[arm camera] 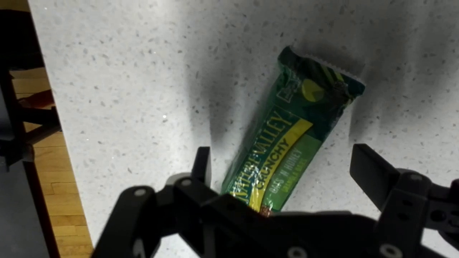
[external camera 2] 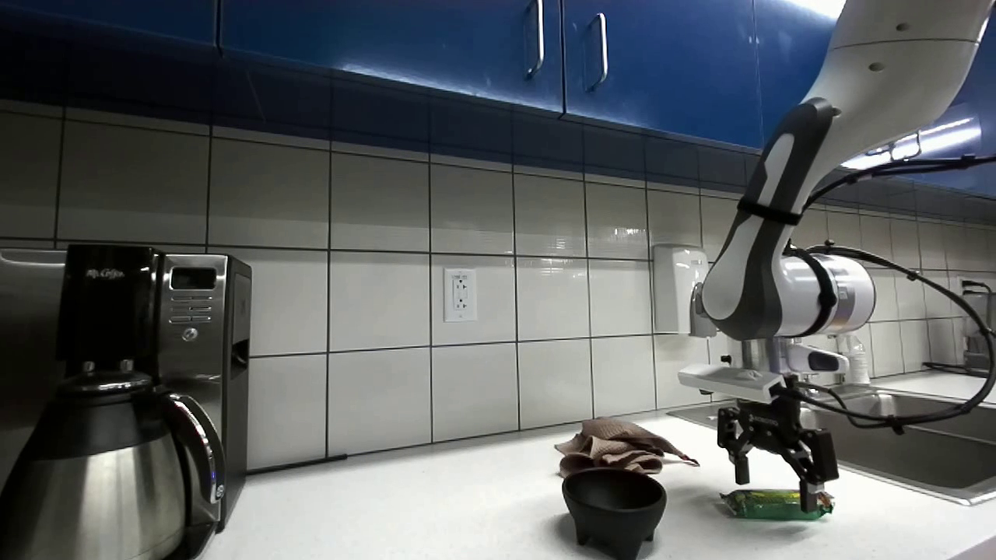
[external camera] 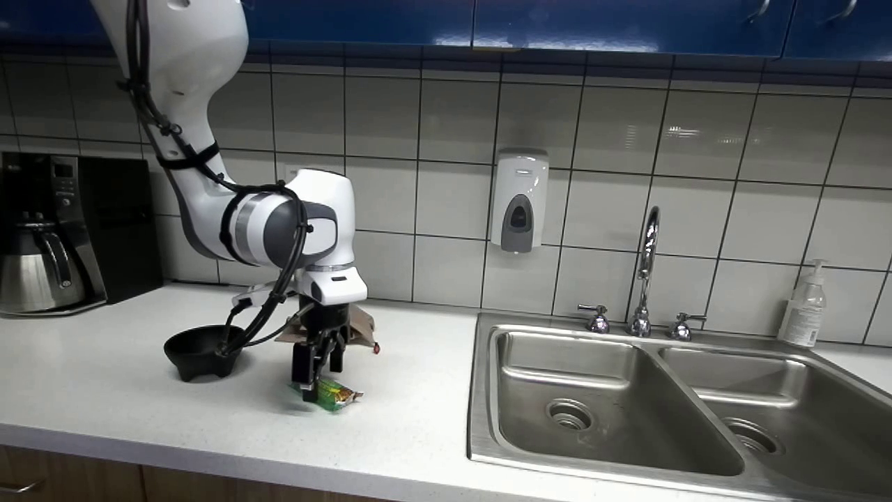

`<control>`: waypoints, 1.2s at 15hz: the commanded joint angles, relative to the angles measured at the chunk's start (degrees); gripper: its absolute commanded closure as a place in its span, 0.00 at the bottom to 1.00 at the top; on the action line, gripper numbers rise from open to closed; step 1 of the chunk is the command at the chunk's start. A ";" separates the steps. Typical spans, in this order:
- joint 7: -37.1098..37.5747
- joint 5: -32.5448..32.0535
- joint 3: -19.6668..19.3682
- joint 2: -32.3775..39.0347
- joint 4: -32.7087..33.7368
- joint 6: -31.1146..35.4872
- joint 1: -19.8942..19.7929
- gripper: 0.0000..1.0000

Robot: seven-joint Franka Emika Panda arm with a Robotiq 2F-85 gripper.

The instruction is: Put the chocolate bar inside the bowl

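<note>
The granola bar is a green-wrapped bar with a yellow band, lying flat on the counter in both exterior views (external camera: 337, 396) (external camera 2: 766, 505). In the wrist view the bar (arm camera: 287, 132) lies slanted between the fingers, its lower end hidden by the gripper. My gripper (external camera: 323, 380) points down over the bar, also in an exterior view (external camera 2: 776, 488). In the wrist view the gripper (arm camera: 280, 157) is open, with gaps on both sides of the bar. The black footed bowl (external camera: 202, 359) stands on the counter beside the gripper, also in an exterior view (external camera 2: 615, 517); its visible inside is empty.
A crumpled brown cloth (external camera: 361, 328) (external camera 2: 611, 449) lies behind the gripper and bowl. A coffee maker (external camera: 118, 223) (external camera 2: 204, 334) stands at the counter's left end. A steel double sink (external camera: 481, 390) is on the right. The counter edge shows left in the wrist view.
</note>
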 commanded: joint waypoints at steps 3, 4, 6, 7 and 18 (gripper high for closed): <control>1.35 0.51 -0.80 0.15 0.19 1.00 2.17 0.00; 1.20 0.64 -0.77 0.13 0.15 1.02 2.29 0.00; 1.18 0.63 -0.81 0.11 0.19 1.02 2.53 0.00; 1.06 0.76 -0.80 0.21 0.27 0.97 2.56 0.00; 1.22 0.34 -1.14 1.28 0.29 1.49 2.69 0.00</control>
